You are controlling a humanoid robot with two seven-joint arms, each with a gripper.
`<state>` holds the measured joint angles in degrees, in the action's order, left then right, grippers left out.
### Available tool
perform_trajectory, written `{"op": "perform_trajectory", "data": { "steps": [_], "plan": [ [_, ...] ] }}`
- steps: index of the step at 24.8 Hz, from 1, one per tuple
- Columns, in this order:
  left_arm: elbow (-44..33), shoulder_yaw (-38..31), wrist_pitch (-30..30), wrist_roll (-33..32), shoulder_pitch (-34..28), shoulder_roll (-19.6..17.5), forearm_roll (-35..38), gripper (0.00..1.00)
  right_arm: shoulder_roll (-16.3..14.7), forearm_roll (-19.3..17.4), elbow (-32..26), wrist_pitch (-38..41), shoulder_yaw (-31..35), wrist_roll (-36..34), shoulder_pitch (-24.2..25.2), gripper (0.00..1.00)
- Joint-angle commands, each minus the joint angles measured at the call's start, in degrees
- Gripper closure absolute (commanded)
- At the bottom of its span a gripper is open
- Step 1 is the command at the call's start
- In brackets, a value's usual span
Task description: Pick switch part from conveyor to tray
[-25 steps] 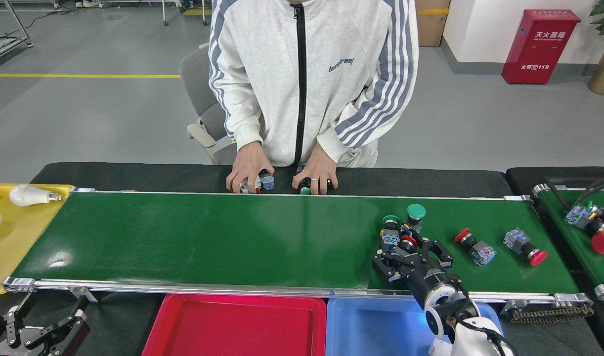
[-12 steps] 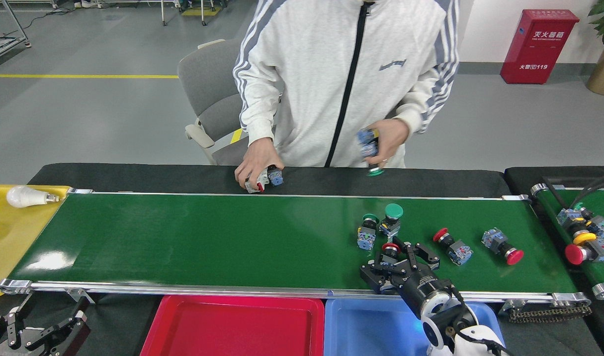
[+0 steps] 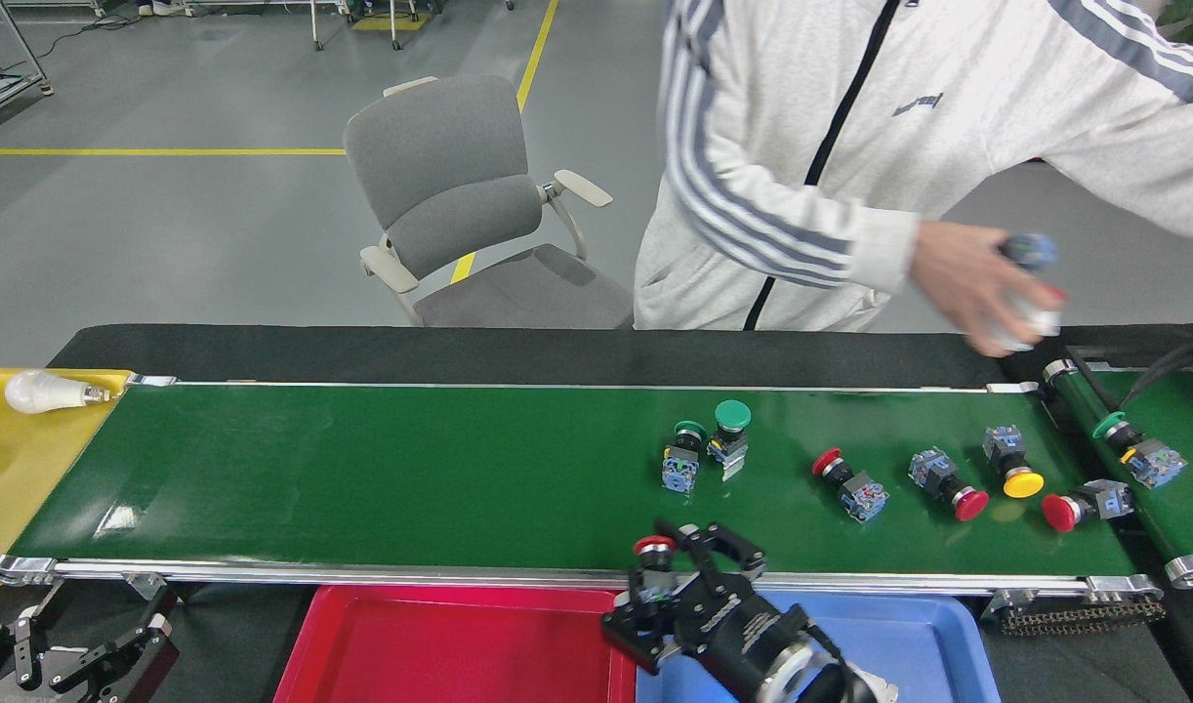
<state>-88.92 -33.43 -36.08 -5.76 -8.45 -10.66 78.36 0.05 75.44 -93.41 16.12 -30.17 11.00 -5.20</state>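
Closed on a red-capped switch part (image 3: pixel 654 553), held in the right gripper (image 3: pixel 670 586) with the red cap showing above the fingertips and the body mostly hidden between the fingers. Poised right over the near rail of the conveyor (image 3: pixel 362 478), at the seam between the red tray (image 3: pixel 362 644) to the left and the blue tray (image 3: pixel 909 635) to the right.

Farther out across the belt: a green-capped pair (image 3: pixel 706 444) just beyond the grip, then a red-capped one (image 3: pixel 848 482), another red (image 3: pixel 948 484), a yellow-capped one (image 3: pixel 1010 461) and one more red (image 3: pixel 1080 506) strung off to the right. Beyond those, a person's hand (image 3: pixel 977 288) holding more parts above the far right end.

Far off to the left and low, the left gripper (image 3: pixel 60 649), parked beside the belt frame, looking open and empty.

Likely risks, judged from here: letting go at the seam, with the part landing on the divider between trays or bouncing into the wrong one; a shallow grip on a round-capped part, allowing a twist or slip on the way down; clipping the rail if lowered too soon. Meanwhile, unclaimed parts possibly riding past reach if the belt is running.
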Motion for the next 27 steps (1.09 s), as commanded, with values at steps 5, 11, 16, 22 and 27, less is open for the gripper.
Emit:
{"op": "perform_trajectory", "data": {
  "steps": [5, 11, 16, 22, 27],
  "plan": [
    [-0.6, -0.2, -1.9, 0.2, 0.7, -0.9, -0.3, 0.00, 0.9, -0.4, -1.0, 0.8, 0.2, 0.0, -0.4, 0.00],
    [-1.0, -0.1, -2.2, 0.2, 0.2, -0.7, -0.4, 0.00, 0.4, -0.6, -2.6, 0.4, 17.5, -2.8, 4.5, 0.00],
    [-5.1, 6.8, -1.5, 0.1, 0.8, 0.2, 0.1, 0.00, 2.3, -0.5, -3.7, -4.2, 34.5, -10.7, 15.0, 0.01],
    [-10.5, 27.0, 9.4, -2.8, 5.3, 3.7, 7.7, 0.00, 1.8, 2.7, -3.4, -16.0, 34.5, -10.2, 15.5, 0.01],
    [-7.4, 36.8, 15.9, -4.8, 10.9, 10.8, 14.5, 0.00, 1.4, 5.3, -0.7, -15.9, 33.2, -5.8, 9.3, 0.01]
  ]
}}
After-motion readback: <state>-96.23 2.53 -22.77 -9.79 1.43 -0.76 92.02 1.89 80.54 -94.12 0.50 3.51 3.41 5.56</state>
